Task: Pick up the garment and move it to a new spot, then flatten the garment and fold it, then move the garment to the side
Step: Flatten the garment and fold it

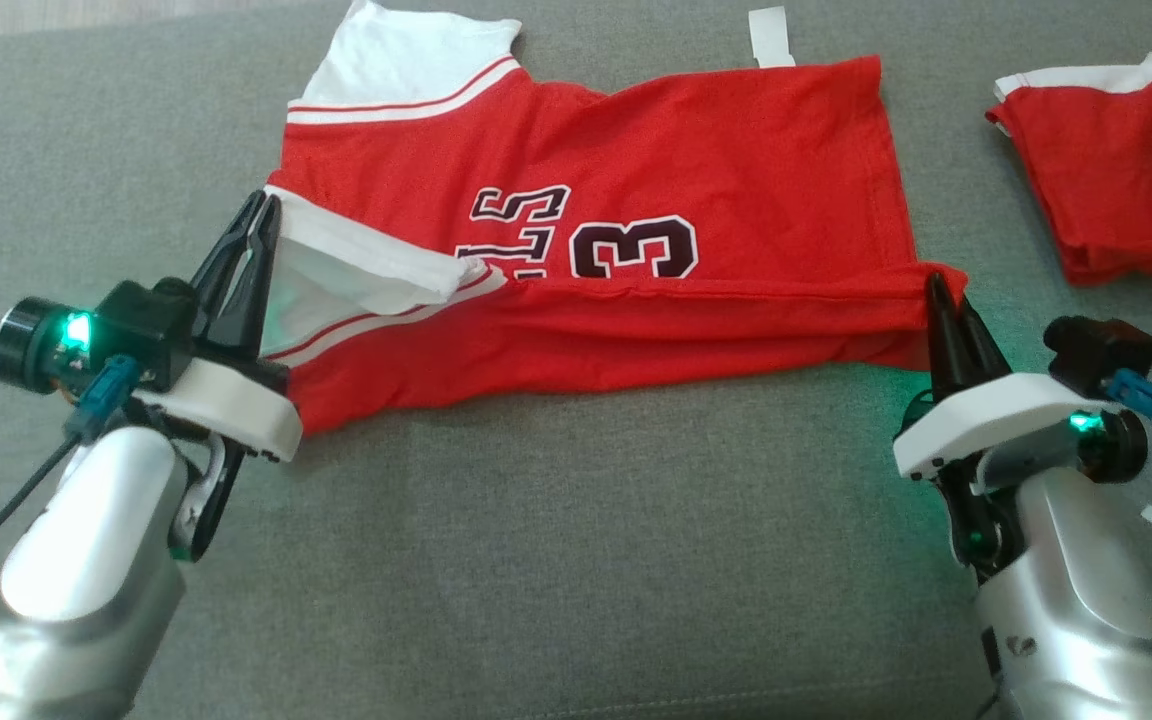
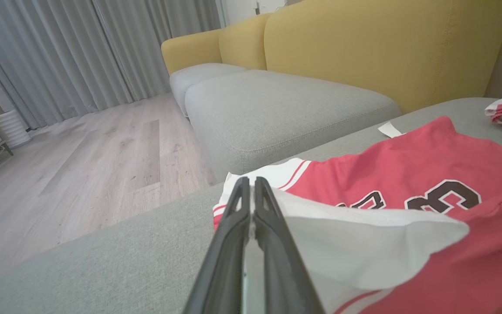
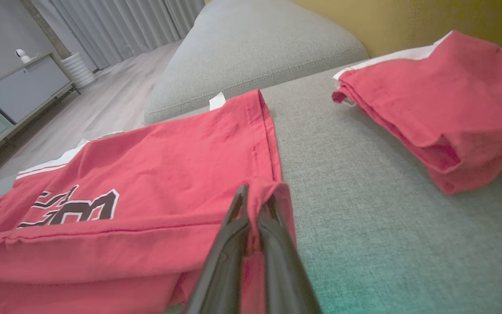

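Fabric spreads across the upper middle of the head view: the red jersey [image 1: 636, 150] lies on the grey sofa seat [image 1: 576, 560], with its white sleeves toward 10 o'clock and its hem toward 3 o'clock. Its near edge is turned up and over onto the black number print. The left claw [image 1: 258, 215], at 9 o'clock, is pinched narrow at the white sleeve end of that fold. The right claw [image 1: 934, 285], at 4 o'clock, is pinched narrow on the red hem corner. From the head it is hard to tell whether cloth sits between the fingers, and the wrist views settle this. In the left wrist view a sliver of white cloth shows between the closed fingers, and the sleeve billows off toward 3 o'clock. In the right wrist view red cloth wraps over both fingertips, so each claw is clamped on the jersey. A second folded red garment [image 1: 1116, 170] rests at 2 o'clock, well apart from the jersey, and the right wrist view shows its stacked layers edge-on. A small white tag [image 1: 771, 35] lies at 12 o'clock, just beyond the jersey's far edge. The left wrist view takes in the yellow backrest [image 2: 364, 43] at 1 o'clock, the wood floor [image 2: 81, 174] at 9 o'clock and the grey curtains [image 2: 59, 52] at 10 o'clock. The right wrist view adds a pale cabinet [image 3: 15, 96] at 9 o'clock.
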